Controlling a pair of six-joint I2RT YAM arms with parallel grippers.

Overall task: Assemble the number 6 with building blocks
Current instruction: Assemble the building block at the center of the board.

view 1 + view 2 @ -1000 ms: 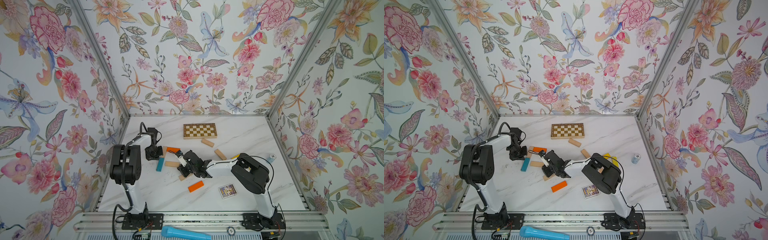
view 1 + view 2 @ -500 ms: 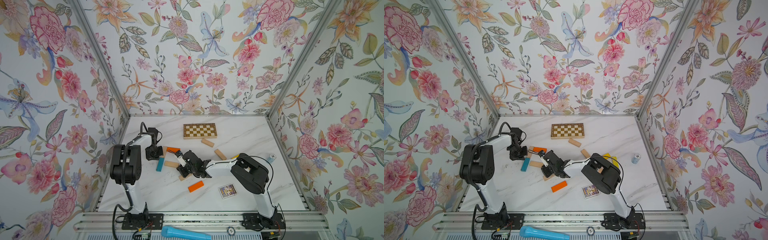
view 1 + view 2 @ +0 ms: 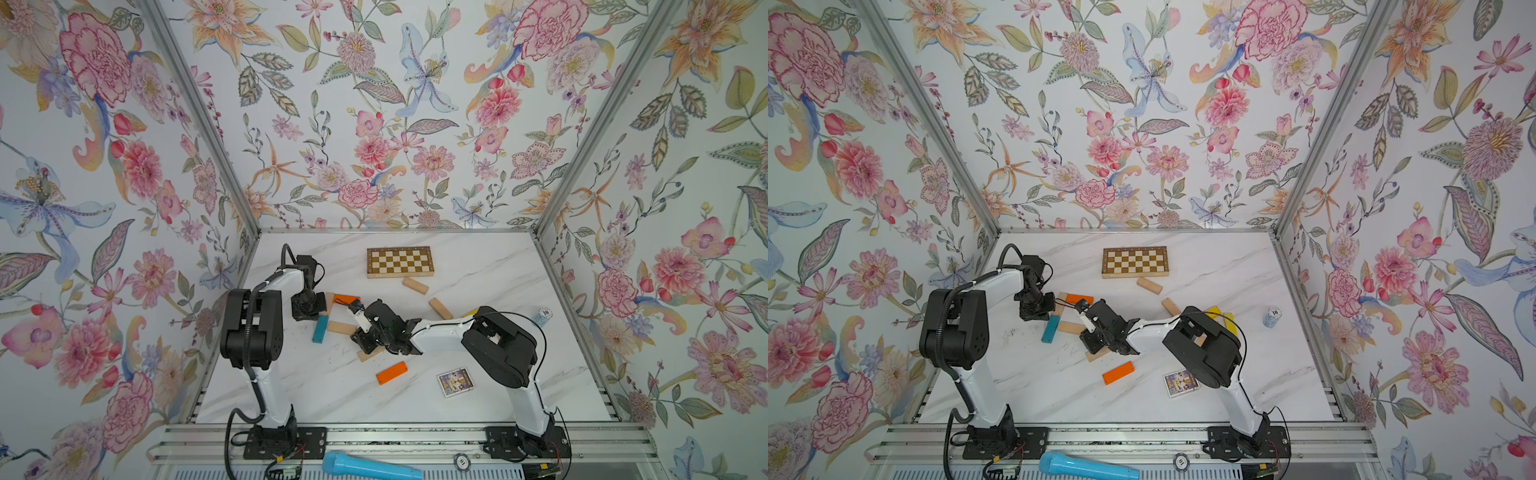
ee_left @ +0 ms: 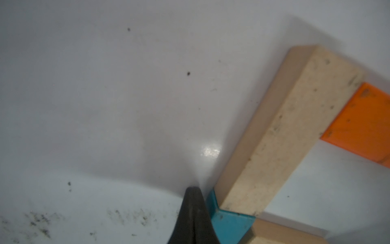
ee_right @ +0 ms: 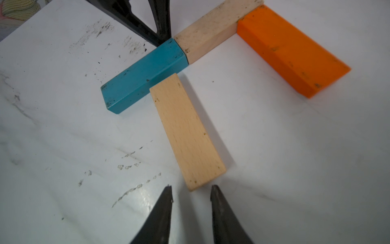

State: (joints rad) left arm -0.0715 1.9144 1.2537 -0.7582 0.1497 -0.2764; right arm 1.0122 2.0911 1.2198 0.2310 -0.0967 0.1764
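1. Top views.
   - Building blocks: the part-built figure consists of the orange bar [image 3: 346, 299], stem bar [image 3: 329, 301], teal bar [image 3: 320, 328] and cross bar [image 3: 340, 327].
   - Spares lie scattered, among them a loose orange bar [image 3: 391, 372].
   - The left gripper [image 3: 311, 311] is low beside the teal bar. The right gripper [image 3: 360, 337] is low at the figure's open side.
   - Legible: "10" on the chip stack [image 3: 545, 312]. The card [image 3: 455, 381] has print too small to read.
2. Left wrist.
   - The left gripper [image 4: 193, 191] is closed and empty, its tip against the corner of the teal bar [image 4: 228, 221], where the stem bar [image 4: 285, 131] abuts.
   - Hazard: a sideways drift would likely shove the teal bar out of line.
   - No markings.
3. Right wrist.
   - The right gripper [image 5: 192, 189] is partly open and holds nothing.
   - The near end of the cross bar [image 5: 185, 131] sits just ahead of the gap. Contact cannot be told.
   - Its far end meets the side of the teal bar [image 5: 143, 78], slightly skewed.
   - Hazard: a forward or closing move could twist the cross bar or ram it into the teal bar.
   - No writing on the blocks.
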